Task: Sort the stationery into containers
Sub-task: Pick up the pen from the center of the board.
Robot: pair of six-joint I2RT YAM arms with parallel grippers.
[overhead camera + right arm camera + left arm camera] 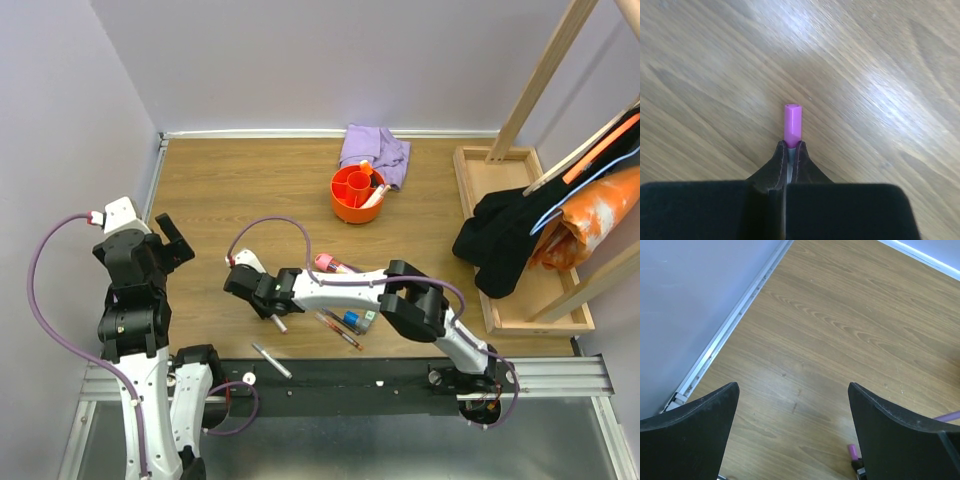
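Observation:
My right gripper [791,150] is shut on a thin pen whose magenta cap [792,122] sticks out past the fingertips, just above the wooden table. In the top view this gripper [255,290] is at the table's left-middle, and the pen's pale end [277,321] shows beside it. The orange divided cup [355,193] stands at the back centre with some items in it. A pink tube [329,264], red pens [340,330], a mint highlighter [367,318] and a grey-white pen [270,360] lie near the front. My left gripper [170,240] is open and empty [792,405].
A lilac cloth [376,150] lies behind the cup. A wooden tray [505,318] at the right holds black cloth and an orange object. A wooden frame leans over it. The wall runs along the table's left edge [720,345]. The black base rail [350,380] is in front.

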